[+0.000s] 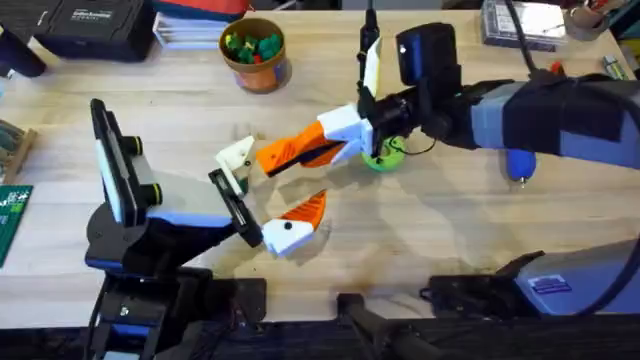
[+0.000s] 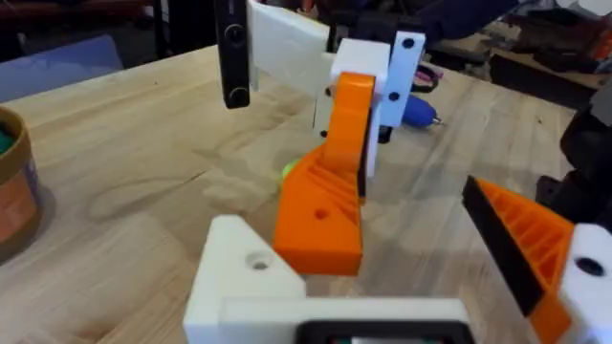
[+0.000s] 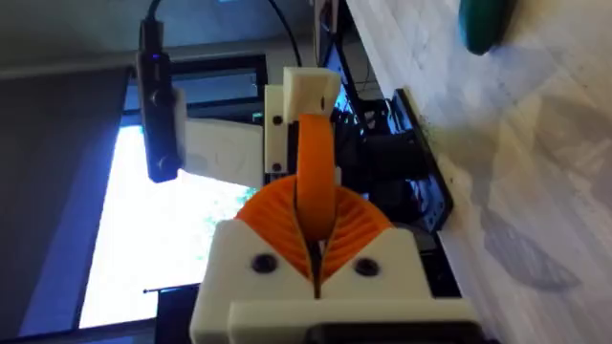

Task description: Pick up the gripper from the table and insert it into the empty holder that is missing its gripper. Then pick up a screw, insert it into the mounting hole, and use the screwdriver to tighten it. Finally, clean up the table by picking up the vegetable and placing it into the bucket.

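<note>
The right claw [image 1: 330,140] is clenched on the small orange gripper with a black strip, holding it above the wooden surface [image 1: 470,215], just beside the bare white plastic holder [image 1: 238,158] of the left claw [image 1: 262,198]. The left claw is released and grasps nothing. The round yellow-orange bucket [image 1: 255,68] stands well apart, at the far side.

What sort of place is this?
Probably a robotics lab or workshop: a wooden table carries two robot arms, a green circuit board sits at its edge, and a blue screwdriver lies nearby.
</note>
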